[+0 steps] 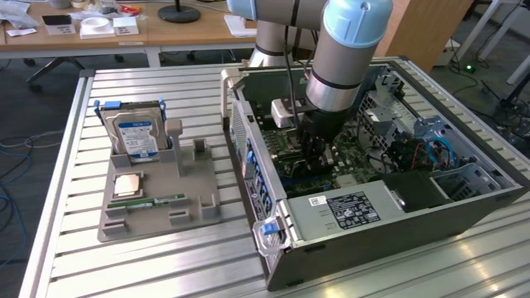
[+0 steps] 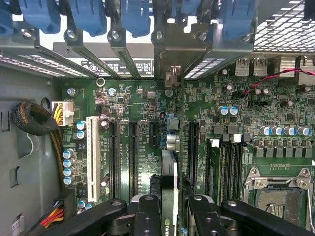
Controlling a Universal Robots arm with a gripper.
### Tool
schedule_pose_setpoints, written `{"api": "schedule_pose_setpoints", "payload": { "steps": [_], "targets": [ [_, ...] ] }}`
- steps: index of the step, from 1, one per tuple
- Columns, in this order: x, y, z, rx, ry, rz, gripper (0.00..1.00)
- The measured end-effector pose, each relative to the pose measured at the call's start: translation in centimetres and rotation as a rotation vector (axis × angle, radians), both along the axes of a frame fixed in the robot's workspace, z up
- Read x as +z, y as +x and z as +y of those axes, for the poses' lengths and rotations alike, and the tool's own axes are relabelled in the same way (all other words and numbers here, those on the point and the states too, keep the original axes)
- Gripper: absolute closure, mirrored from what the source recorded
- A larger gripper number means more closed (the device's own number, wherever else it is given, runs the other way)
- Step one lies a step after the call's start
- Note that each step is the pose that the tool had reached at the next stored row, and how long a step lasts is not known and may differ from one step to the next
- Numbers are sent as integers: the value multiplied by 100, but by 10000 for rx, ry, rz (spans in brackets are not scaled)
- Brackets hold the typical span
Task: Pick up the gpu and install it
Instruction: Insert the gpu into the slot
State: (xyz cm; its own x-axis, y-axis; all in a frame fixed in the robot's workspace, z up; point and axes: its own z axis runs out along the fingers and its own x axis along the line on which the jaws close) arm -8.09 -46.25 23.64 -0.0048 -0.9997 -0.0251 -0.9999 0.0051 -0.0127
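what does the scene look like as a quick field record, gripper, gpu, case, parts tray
gripper: black gripper inside the open grey computer case, above the green motherboard
gpu: thin green card with black cooler, edge-on between the fingers, over the black expansion slots
tray: grey parts holder holds a metal hard drive with blue-white label and a narrow green memory stick

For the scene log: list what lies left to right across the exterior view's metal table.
Hard drive upright in the grey holder tray, then the open computer case, with the gripper down inside it, holding the gpu.
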Motion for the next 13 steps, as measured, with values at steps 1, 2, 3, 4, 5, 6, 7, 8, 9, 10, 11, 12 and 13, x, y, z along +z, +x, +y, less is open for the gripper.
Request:
{"api": "schedule_pose_setpoints", "payload": {
  "steps": [1,2,3,4,5,6,7,8,9,10,11,12,13],
  "targets": [
    [0,0,0,0,1,0,74],
    [0,0,0,0,1,0,74],
    [0,0,0,0,1,0,74],
    [0,0,0,1,1,0,74],
    [-1,0,0,1,0,0,74],
    [-1,0,0,2,0,0,74],
    [-1,0,0,1,1,-1,74],
    [-1,-1,0,0,1,0,74],
    [-2,0,0,1,0,0,74],
    [-3,0,0,1,-1,1,74],
    [-3,0,0,1,-1,1,74],
    [-3,-1,0,1,-1,1,74],
    [-4,0,0,1,-1,0,74]
  ]
}}
